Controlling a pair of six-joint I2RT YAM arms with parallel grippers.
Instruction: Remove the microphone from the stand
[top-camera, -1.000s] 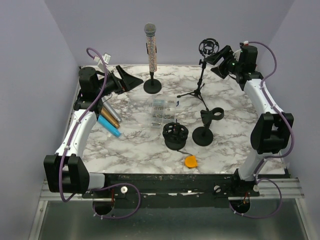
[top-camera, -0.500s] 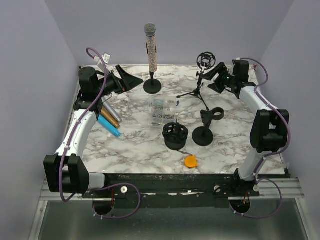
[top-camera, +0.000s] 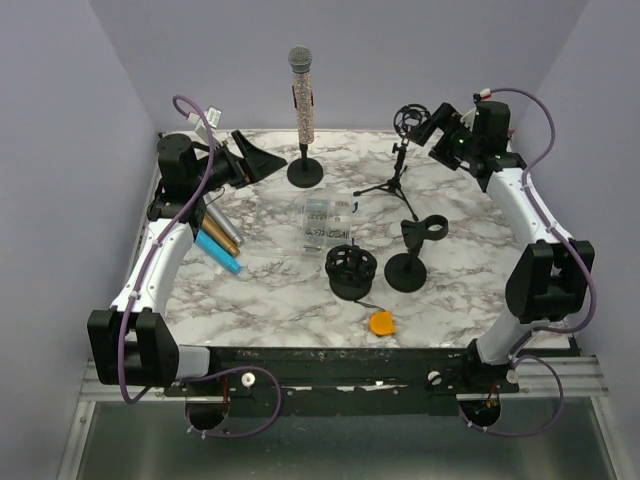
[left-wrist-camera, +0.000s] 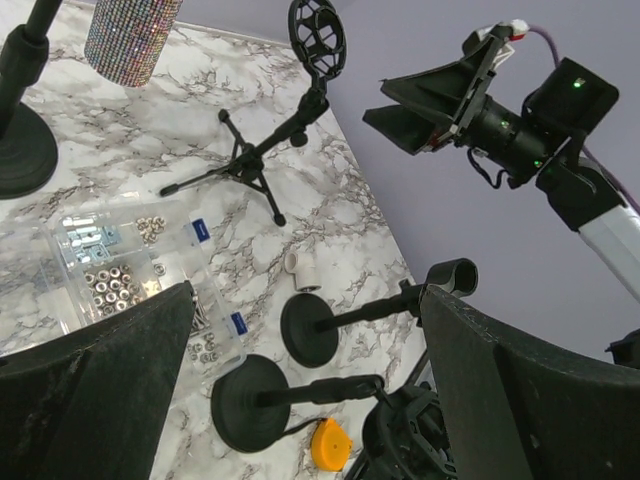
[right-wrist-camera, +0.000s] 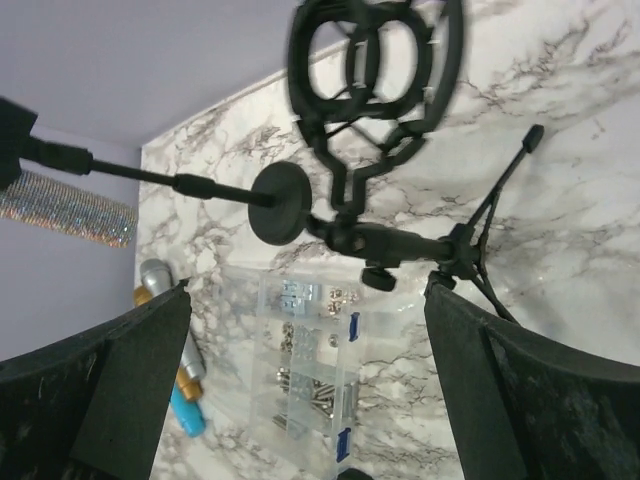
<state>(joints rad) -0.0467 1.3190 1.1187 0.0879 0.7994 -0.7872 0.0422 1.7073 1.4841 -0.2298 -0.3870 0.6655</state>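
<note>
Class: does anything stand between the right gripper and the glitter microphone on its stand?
Yes: the shock mount on the tripod sits directly before the open right gripper, on its line to the microphone. Nothing else visible intervenes.

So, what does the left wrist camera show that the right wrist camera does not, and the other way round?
Only the left wrist view shows the small round orange object, two low black stands on round bases and the right arm's open fingers. Only the right wrist view shows the blue, gold and silver microphones lying flat. Both show the black shock mount on its tripod, the clear plastic parts box and part of the glittery microphone on its black round-based stand.
</note>
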